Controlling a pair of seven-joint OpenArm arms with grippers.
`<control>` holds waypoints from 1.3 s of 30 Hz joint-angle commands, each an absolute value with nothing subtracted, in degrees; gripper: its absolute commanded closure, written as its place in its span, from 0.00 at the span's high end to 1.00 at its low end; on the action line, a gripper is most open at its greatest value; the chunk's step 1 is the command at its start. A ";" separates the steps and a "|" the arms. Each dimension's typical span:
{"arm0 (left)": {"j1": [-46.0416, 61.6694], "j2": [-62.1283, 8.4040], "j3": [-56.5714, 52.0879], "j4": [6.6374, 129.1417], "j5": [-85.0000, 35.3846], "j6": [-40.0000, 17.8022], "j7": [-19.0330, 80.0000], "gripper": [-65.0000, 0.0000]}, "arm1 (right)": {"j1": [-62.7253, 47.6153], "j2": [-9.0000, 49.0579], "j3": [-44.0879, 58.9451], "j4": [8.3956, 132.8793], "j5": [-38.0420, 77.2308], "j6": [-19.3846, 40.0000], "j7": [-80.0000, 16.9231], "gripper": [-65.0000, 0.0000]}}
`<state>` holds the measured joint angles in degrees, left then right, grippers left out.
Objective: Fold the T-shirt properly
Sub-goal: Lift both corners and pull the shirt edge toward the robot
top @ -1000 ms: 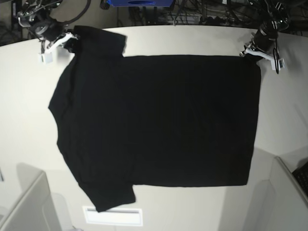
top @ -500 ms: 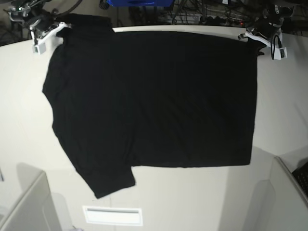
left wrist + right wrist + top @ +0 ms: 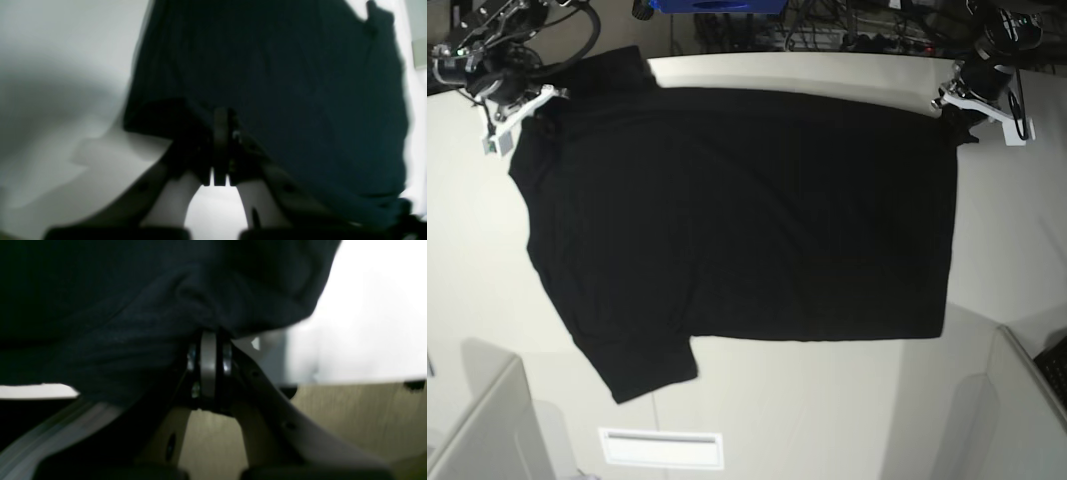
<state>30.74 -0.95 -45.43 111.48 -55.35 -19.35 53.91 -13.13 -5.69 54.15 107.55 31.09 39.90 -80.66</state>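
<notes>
Along the worktop's (image 3: 757,420) far edge you've got the T-shirt (image 3: 747,210) spread plain side up, hem corner w/ left gripper (image 3: 955,112), shoulder end w/ right gripper (image 3: 527,108). Both jaws pinched shut on cloth; wrist views confirm. Step looks like spread/align, no fold made yet. Next: judge you should fold the far edge over toward the near edge, tension even, before releasing. Near sleeve (image 3: 642,365) lies skewed toward the near edge.
</notes>
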 commanded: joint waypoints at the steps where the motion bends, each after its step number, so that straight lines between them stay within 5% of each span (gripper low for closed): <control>1: 30.46 -2.42 -45.32 112.57 -57.71 -18.51 52.88 0.00 | -12.18 -4.26 54.20 108.62 31.87 40.00 -80.00 0.00; 17: 24.13 -5.58 -45.05 111.96 -60.62 -13.05 52.97 0.00 | -0.84 -2.68 49.36 107.65 31.69 40.00 -80.00 0.00; 39: 14.73 -5.58 -38.90 105.27 -44.97 -13.05 52.97 0.00 | 7.16 -0.22 47.69 92.88 31.43 40.00 -79.34 0.00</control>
